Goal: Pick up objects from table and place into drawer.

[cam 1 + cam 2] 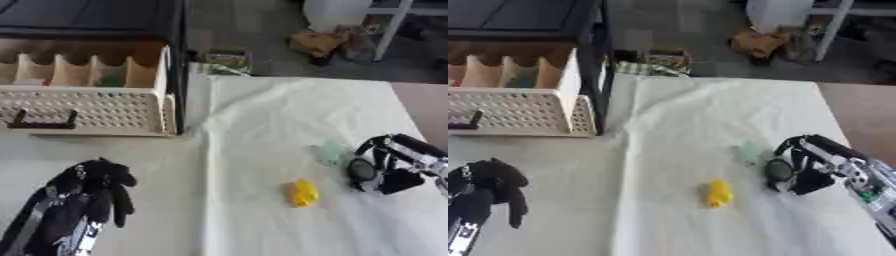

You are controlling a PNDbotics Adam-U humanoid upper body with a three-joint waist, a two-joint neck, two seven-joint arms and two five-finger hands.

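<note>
A small yellow object (304, 193) lies on the white cloth (280, 115), right of centre. A pale green, see-through object (332, 152) lies just beyond it to the right. My right hand (385, 170) comes in from the right edge and sits right beside the green object, its fingers bent over but with a gap to the thumb and nothing in it. The beige drawer (96, 112) stands pulled out at the upper left, with a perforated front, a black handle (42, 123) and wooden dividers. My left hand (96, 187) is held above the table at the lower left, fingers hanging relaxed.
The drawer sits in a dark cabinet (87, 20) with a black post (179, 75) at its right side. Small items (31, 81) lie in the drawer's compartments. Floor clutter (328, 42) shows beyond the table's far edge. Brown table surface (429, 107) borders the cloth on the right.
</note>
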